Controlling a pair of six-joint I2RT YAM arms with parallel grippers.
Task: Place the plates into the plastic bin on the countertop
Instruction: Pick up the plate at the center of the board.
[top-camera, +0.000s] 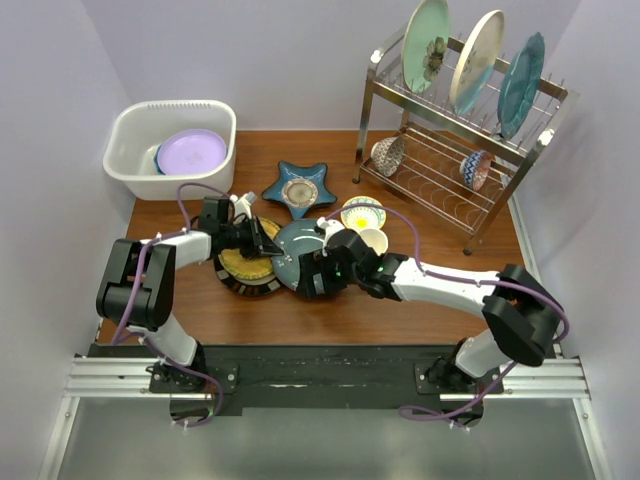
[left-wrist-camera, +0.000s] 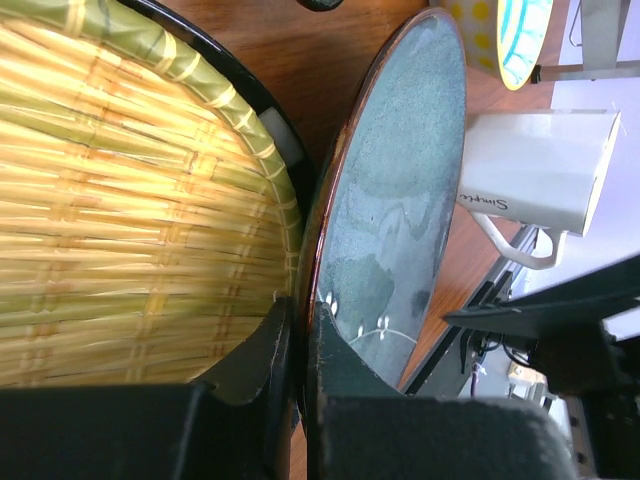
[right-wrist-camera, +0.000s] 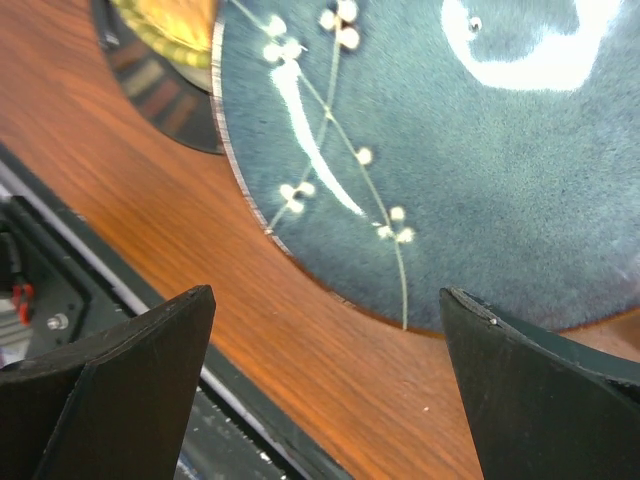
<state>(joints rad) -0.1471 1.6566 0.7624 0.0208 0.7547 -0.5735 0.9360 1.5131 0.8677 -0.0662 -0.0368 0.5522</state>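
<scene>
Well, your left hand (top-camera: 262, 240) has its fingers (left-wrist-camera: 262, 352) pressed together on the left rim of the dark teal plate (top-camera: 300, 255). In the left wrist view that rim (left-wrist-camera: 318, 285) runs straight into the narrow slot between them. The dark teal plate sits mid-surface, and its gripped edge overlaps the right side of the black-rimmed woven-centre plate (top-camera: 243, 270), which lies flat on the reddish wood surface (top-camera: 400, 310).

Your right hand (top-camera: 320, 272) hovers over the near edge of the same plate with its fingers (right-wrist-camera: 120, 380) spread wide and holding nothing. The right wrist view shows the plate's white sprig pattern (right-wrist-camera: 330, 150) between them.

A white mug (top-camera: 373, 240) stands just beside the teal plate's far right edge, with a yellow dotted bowl (top-camera: 362, 212) behind it. The blue star-shaped plate (top-camera: 298, 190) lies farther back. The plastic bin (top-camera: 122, 160) stands in the far left corner, well apart from both hands, with a lilac plate (top-camera: 192, 152) inside. The wire rack (top-camera: 440, 170) at the far right holds three upright plates.
</scene>
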